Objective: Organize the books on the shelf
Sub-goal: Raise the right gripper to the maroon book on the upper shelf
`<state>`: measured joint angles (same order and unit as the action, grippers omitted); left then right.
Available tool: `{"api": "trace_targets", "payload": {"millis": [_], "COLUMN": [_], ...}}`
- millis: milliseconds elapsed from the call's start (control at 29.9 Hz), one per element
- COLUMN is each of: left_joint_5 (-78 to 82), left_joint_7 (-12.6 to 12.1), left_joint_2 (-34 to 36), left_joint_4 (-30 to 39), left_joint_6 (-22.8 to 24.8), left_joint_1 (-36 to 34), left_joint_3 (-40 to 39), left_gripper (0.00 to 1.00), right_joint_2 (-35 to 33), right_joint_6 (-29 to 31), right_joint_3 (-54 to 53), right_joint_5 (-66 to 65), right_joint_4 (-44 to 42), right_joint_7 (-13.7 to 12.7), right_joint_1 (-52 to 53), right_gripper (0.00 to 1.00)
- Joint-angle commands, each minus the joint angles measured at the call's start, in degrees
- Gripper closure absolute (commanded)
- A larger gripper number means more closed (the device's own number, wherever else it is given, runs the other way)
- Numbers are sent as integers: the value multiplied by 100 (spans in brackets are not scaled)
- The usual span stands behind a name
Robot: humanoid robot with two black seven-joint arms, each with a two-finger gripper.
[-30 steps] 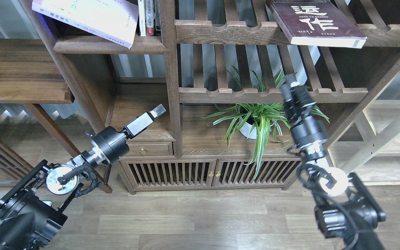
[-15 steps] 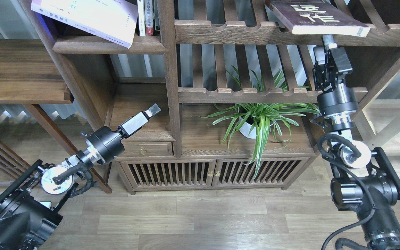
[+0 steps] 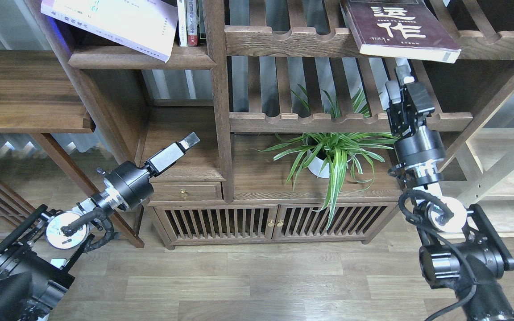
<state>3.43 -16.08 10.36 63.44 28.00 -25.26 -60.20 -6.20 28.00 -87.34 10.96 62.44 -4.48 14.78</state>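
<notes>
The large dark maroon book [image 3: 400,29] with white characters lies on the upper slatted shelf at top right, its front edge overhanging the rail. My right gripper [image 3: 400,79] points up just below that edge, apart from it; its fingers cannot be told apart. The pale lavender-white book [image 3: 114,20] lies tilted on the solid dark-brown shelf [image 3: 141,58] at top left, overhanging its front. My left gripper [image 3: 189,141] is low, in front of the lower left compartment, its tip closed and empty. The red book is out of view.
Thin upright books [image 3: 190,22] stand at the right end of the solid shelf against the post [image 3: 219,89]. A potted spider plant [image 3: 328,156] sits on the cabinet top left of my right arm. A scalloped slatted rail [image 3: 328,121] runs beside the right gripper.
The right gripper rose under the maroon book, tipping its front edge up, then dropped back a little; the book lies flatter again, slightly further left. The left arm drifted slightly left.
</notes>
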Motion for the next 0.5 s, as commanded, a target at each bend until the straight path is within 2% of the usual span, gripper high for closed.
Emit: {"api": "trace_targets", "payload": {"millis": [0, 468], "left_joint_5": [0, 0], "left_joint_7": [0, 9], "left_joint_2": [2, 89], "left_joint_4": [-7, -16], "left_joint_6": [0, 0], "left_joint_1": [12, 188], "left_joint_3": [-18, -44], "left_gripper": [2, 2], "right_joint_2": [-21, -30], "right_joint_6": [0, 0], "right_joint_3": [217, 200], "right_joint_5": [-6, 3], "right_joint_4": [58, 550], "right_joint_7": [0, 9], "right_joint_1": [-19, 218], "right_gripper": [38, 38]}}
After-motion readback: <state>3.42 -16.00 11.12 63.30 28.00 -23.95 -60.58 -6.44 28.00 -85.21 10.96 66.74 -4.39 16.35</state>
